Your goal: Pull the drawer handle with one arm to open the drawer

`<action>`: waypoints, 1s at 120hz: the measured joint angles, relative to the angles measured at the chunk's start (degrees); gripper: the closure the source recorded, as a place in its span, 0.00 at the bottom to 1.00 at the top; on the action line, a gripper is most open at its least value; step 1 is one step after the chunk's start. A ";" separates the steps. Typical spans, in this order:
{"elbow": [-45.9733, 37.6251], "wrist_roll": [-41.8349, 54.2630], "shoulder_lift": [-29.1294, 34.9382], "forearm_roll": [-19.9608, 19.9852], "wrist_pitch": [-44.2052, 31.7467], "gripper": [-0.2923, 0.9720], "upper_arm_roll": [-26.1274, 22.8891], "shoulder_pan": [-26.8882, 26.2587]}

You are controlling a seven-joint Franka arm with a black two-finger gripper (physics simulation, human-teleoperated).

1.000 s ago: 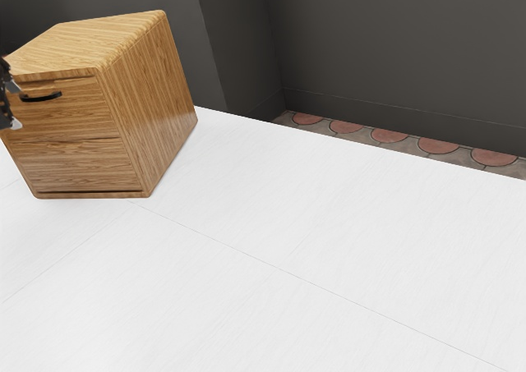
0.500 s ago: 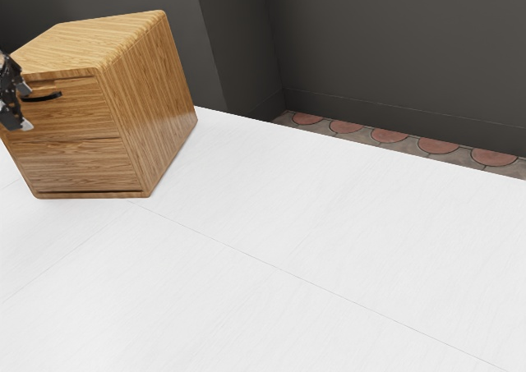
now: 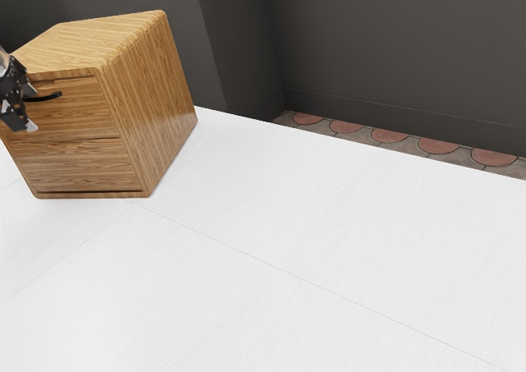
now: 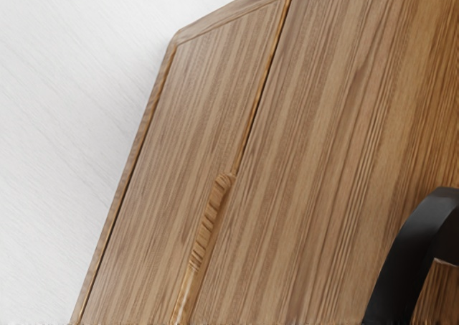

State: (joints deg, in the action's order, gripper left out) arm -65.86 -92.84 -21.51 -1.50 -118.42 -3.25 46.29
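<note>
A wooden two-drawer cabinet (image 3: 123, 76) stands at the back of the exterior view's left. The upper drawer (image 3: 70, 109) looks flush with the cabinet front and carries a curved black handle (image 3: 48, 97). My gripper (image 3: 25, 107) comes in from that view's left edge and stands open, one finger above and one below the handle's left end. In the wrist view the drawer fronts (image 4: 301, 138) are close up, with the black handle (image 4: 412, 267) right by my hand.
The cabinet rests on a wide white floor (image 3: 312, 241). Dark walls (image 3: 394, 43) stand behind it, with a strip of reddish round tiles (image 3: 394, 135) along their base at the exterior view's right.
My gripper has moved toward the exterior view's right, up to the drawer front, and now straddles the handle's left end. The drawer has not moved.
</note>
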 joint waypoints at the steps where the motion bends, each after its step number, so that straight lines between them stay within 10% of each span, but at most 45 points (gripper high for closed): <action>1: -0.04 0.00 0.04 -0.01 0.00 0.23 0.01 -0.01; 120: -9.12 -0.08 5.09 0.57 -2.18 0.23 0.79 -1.29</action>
State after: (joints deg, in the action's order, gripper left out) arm -74.97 -92.92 -16.42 -0.93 -120.60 -2.46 44.99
